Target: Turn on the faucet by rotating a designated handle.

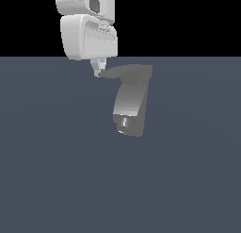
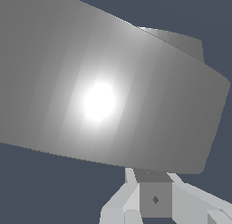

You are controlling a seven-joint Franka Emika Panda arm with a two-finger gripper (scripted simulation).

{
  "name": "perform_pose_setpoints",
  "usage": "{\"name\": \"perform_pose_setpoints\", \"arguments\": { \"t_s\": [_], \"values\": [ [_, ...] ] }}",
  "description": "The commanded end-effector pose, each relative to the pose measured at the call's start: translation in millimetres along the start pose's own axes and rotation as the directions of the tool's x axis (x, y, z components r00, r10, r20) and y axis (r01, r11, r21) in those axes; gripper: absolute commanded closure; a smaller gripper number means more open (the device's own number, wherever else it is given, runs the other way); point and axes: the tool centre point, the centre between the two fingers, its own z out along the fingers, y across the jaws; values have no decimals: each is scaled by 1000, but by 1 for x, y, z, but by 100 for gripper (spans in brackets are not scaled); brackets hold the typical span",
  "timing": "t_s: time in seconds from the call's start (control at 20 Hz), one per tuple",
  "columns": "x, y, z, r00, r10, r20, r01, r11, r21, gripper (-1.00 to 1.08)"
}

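The faucet (image 1: pixel 131 104) is a grey blocky curved body standing on the dark floor, with a short nozzle stub (image 1: pixel 124 123) at its lower end. Across its top lies the handle (image 1: pixel 129 72), a flat grey blade tapering to a point toward the exterior view's left. My gripper (image 1: pixel 98 70) hangs from the white arm with its fingers drawn together, their tips right at the handle's pointed end. In the wrist view a broad grey faucet surface (image 2: pixel 113 91) fills most of the picture, very close to the gripper (image 2: pixel 154 202). Nothing is held between the fingers.
The dark blue-grey floor (image 1: pixel 56 170) stretches all around the faucet. The white arm's wrist and hand (image 1: pixel 89 34) loom above the handle's tip.
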Motion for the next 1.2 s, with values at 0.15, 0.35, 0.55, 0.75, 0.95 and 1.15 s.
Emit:
{"name": "perform_pose_setpoints", "arguments": {
  "t_s": [0.15, 0.35, 0.55, 0.75, 0.95, 1.15],
  "values": [
    [13, 14, 0, 1000, 4, -2, -4, 1000, -2, 108],
    [19, 22, 0, 1000, 5, -2, -5, 1000, -3, 108],
    [29, 21, 0, 1000, 1, -1, -1, 1000, -2, 108],
    [47, 22, 0, 1000, 2, -1, -2, 1000, -2, 108],
    [66, 23, 0, 1000, 3, -1, -3, 1000, -2, 108],
    [86, 25, 0, 1000, 3, -1, -3, 1000, -2, 108]
  ]
}}
